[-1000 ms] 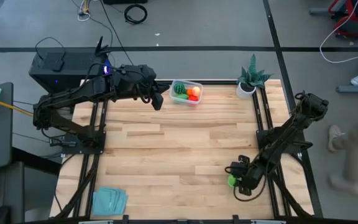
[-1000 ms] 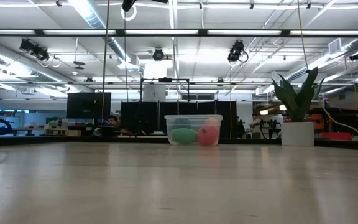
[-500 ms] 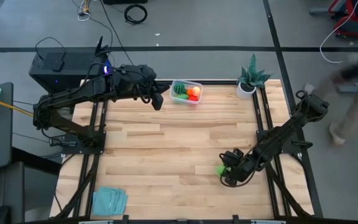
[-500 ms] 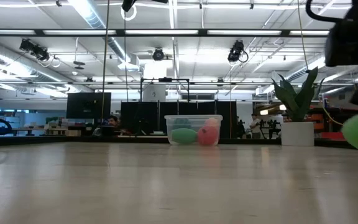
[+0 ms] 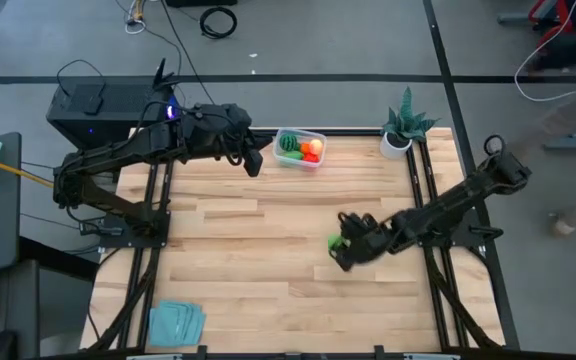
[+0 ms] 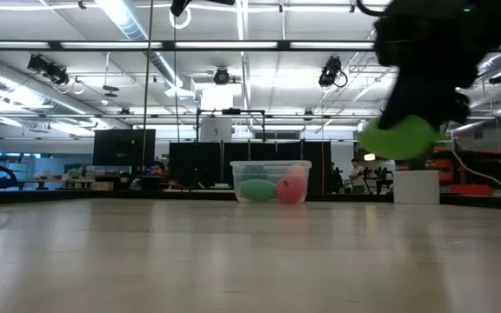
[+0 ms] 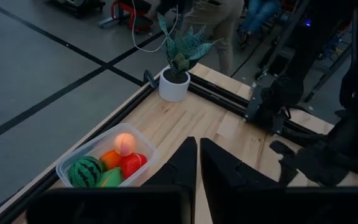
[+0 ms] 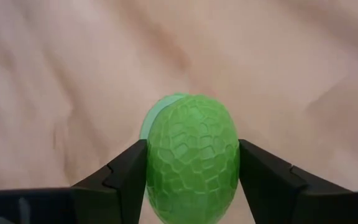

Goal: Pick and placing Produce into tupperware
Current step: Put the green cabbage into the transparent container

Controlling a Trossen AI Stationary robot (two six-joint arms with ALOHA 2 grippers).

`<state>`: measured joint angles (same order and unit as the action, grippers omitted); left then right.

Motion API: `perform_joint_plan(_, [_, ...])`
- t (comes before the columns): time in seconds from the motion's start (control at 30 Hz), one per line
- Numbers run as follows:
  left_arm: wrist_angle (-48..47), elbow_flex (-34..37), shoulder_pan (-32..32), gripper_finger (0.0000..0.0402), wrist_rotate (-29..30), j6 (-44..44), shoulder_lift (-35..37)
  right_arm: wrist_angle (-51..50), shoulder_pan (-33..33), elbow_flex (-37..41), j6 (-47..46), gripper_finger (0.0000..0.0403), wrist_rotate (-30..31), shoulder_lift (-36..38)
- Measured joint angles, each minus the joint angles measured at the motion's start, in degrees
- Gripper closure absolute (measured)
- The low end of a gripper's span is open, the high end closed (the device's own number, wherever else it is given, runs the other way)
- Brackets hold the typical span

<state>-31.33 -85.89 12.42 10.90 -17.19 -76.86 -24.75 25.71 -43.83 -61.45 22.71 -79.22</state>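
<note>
One green scaly fruit (image 8: 191,158) sits clamped in the right gripper (image 5: 342,250), lifted above mid-table for carrying to the tupperware (image 5: 300,148) at the far edge; the left gripper (image 5: 254,162) waits closed beside it.

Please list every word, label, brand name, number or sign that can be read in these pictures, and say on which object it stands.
None: no readable text shows in any view.
The clear plastic rectangular box, the bumpy green toy fruit in the right hand and the white plant pot carry no print.
Distant room fixtures in the low view are too small to read.
</note>
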Motion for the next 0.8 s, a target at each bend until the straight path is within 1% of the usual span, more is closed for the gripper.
perform_joint_plan(0.1, [0.00,0.00,0.05,0.0384,0.02,0.00,0.00,-2.78,-5.13,-3.60,2.05,0.0181,1.32,0.04])
perform_joint_plan(0.23, [0.00,0.00,0.05,0.0396,0.01,-0.01,0.00,-6.32,-13.61,-8.86,8.65,0.0184,1.39,0.04])
perform_joint_plan(0.37, [0.00,0.00,0.05,0.0393,0.00,0.00,0.00,-6.52,-23.13,-13.72,20.48,0.0182,1.39,0.04])
perform_joint_plan(0.53, [0.04,0.00,0.05,0.0373,0.00,-0.14,0.00,-6.19,-34.67,-19.27,37.08,0.0183,1.28,0.07])
perform_joint_plan(0.6, [0.04,0.00,0.05,0.0372,0.00,-0.13,0.00,-4.45,-39.09,-20.82,42.84,0.0185,0.90,0.07])
perform_joint_plan(0.67, [0.07,0.00,0.05,0.0377,0.00,-0.13,0.00,0.33,-43.19,-21.45,46.84,0.0185,-0.16,0.07])
perform_joint_plan(0.8, [0.19,0.00,0.05,0.0393,0.01,-0.13,0.00,9.87,-49.53,-21.51,48.15,0.0183,-5.85,-2.02])
